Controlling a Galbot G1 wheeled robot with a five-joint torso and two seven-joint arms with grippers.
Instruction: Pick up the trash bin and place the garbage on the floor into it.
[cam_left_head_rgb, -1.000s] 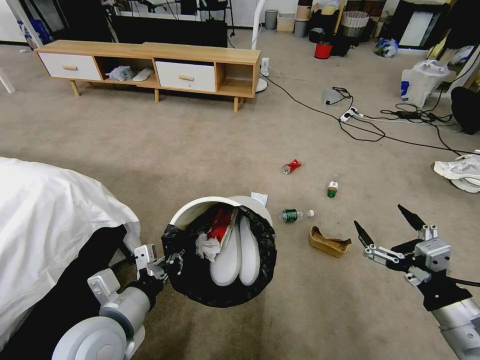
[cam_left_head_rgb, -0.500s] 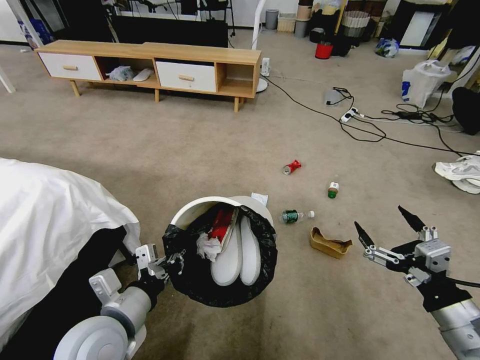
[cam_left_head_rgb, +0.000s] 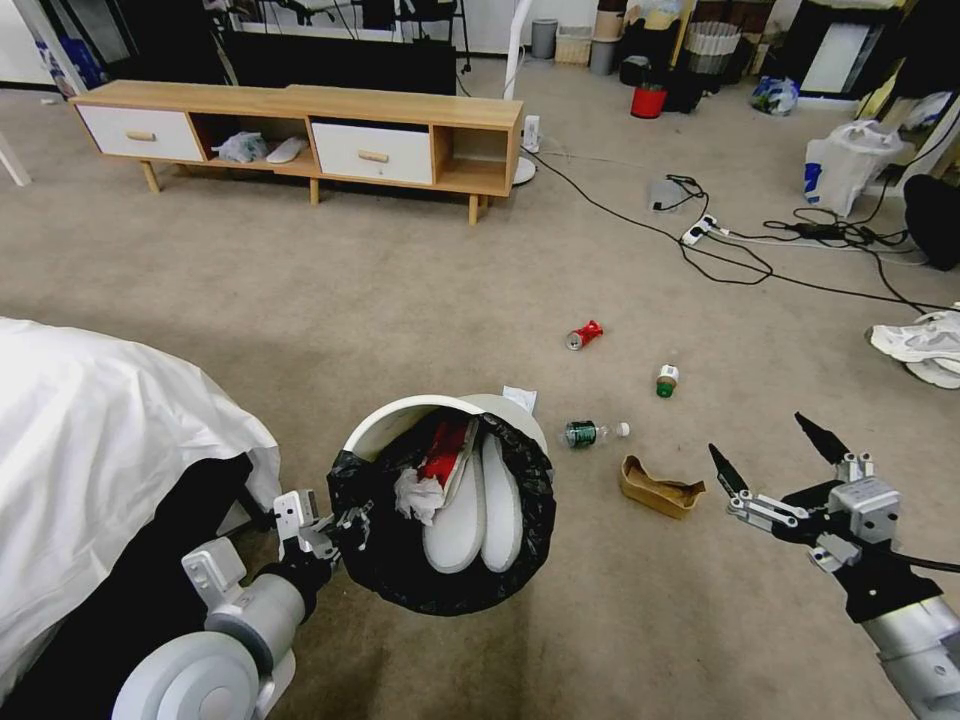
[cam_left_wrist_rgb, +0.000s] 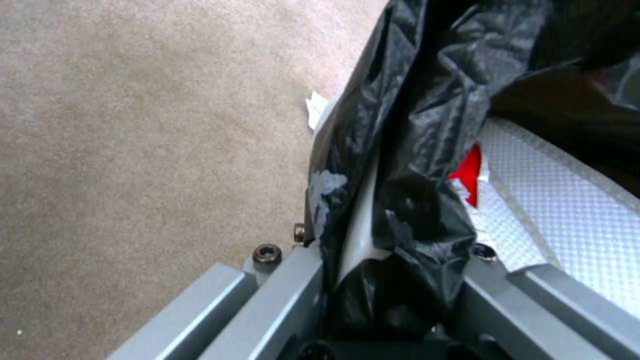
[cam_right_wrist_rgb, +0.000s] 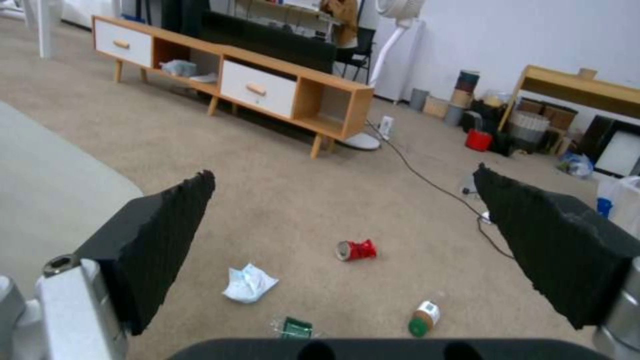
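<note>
The trash bin (cam_left_head_rgb: 400, 415), white with a black bag liner, hangs tilted above the floor (cam_left_head_rgb: 400, 300). My left gripper (cam_left_head_rgb: 332, 527) is shut on its near rim. The left wrist view shows the fingers (cam_left_wrist_rgb: 287, 285) clamping the bag-covered rim of the trash bin (cam_left_wrist_rgb: 407, 165). White soles, a red wrapper and tissue lie inside. On the carpet to the right lies garbage: a crushed red can (cam_left_head_rgb: 582, 335), a green-capped bottle (cam_left_head_rgb: 666, 380), a green bottle (cam_left_head_rgb: 590, 432), a brown carton (cam_left_head_rgb: 658, 485) and a tissue (cam_left_head_rgb: 519, 397). My right gripper (cam_left_head_rgb: 757, 436) hovers open just right of the carton; its fingers (cam_right_wrist_rgb: 167, 235) frame the red can (cam_right_wrist_rgb: 355, 249).
A bed with a white sheet (cam_left_head_rgb: 100, 430) stands close on the left. A low wooden cabinet (cam_left_head_rgb: 300, 130) runs along the back. Cables (cam_left_head_rgb: 740, 255), white sneakers (cam_left_head_rgb: 920, 340), a large white bag (cam_left_head_rgb: 845, 160) and a red bucket (cam_left_head_rgb: 647, 100) lie to the right and behind.
The left arm and the held bin have stayed almost still. The right gripper has stayed open and almost still.
</note>
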